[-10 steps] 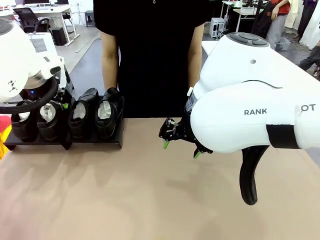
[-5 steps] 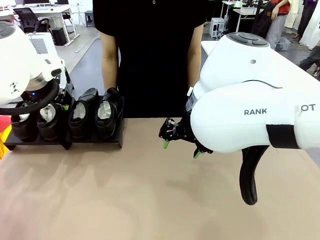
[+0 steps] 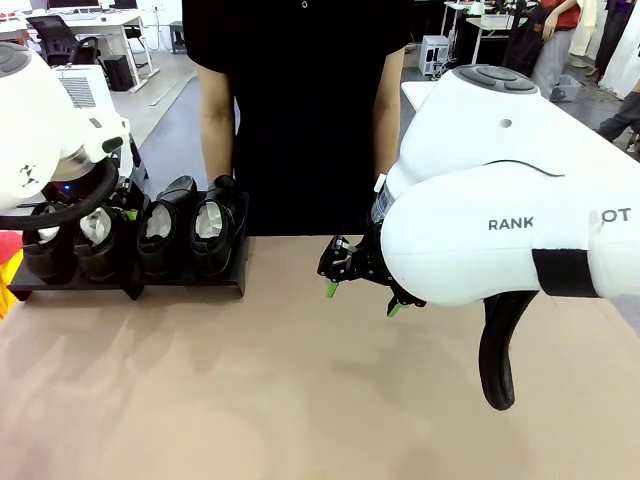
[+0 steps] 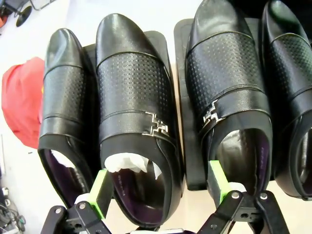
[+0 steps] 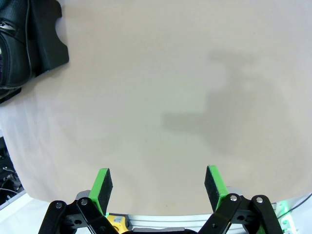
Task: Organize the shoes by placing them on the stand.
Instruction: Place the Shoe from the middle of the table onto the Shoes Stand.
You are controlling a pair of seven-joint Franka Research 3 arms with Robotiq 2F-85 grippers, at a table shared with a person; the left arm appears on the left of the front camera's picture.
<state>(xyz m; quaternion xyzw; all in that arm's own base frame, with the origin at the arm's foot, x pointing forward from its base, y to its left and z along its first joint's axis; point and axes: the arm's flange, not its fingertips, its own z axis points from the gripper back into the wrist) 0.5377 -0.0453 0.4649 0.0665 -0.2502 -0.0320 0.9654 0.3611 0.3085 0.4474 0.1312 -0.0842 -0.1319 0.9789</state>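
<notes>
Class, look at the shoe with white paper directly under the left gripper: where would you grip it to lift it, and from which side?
Grip the shoe across its heel opening, coming straight down from above. The open left gripper already straddles that end, and neighbouring shoes press close alongside, so a side approach looks blocked. The stiff collar probably gives the pads firm edges.

The right arm [image 3: 500,215] carries dark grey capitals on its white casing in the front view: "RANK" on the rounded lower segment, and farther right "OT", cut off at the picture's edge. No other lettering can be read anywhere.
</notes>
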